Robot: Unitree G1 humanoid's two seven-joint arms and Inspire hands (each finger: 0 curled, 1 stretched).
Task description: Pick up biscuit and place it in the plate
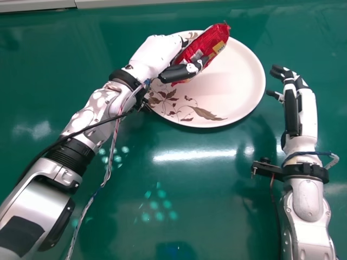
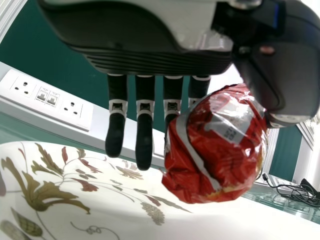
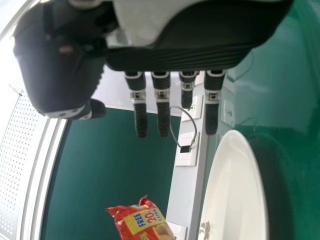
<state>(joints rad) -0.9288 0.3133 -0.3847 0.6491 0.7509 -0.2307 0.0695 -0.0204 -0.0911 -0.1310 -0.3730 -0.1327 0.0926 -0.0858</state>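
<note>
The head view looks forward and steeply down from above the near part of the table (image 1: 217, 216), far enough off to take in both hands and the pale strip (image 1: 32, 5) along the far edge. The left wrist view looks from close beside the left hand (image 1: 157, 54), low over the plate (image 1: 238, 81), outward to wall sockets (image 2: 45, 100). The right wrist view looks from beside the right hand (image 1: 307, 116), strongly tilted, past the plate. All three share plate and red packet (image 1: 217, 33).
</note>
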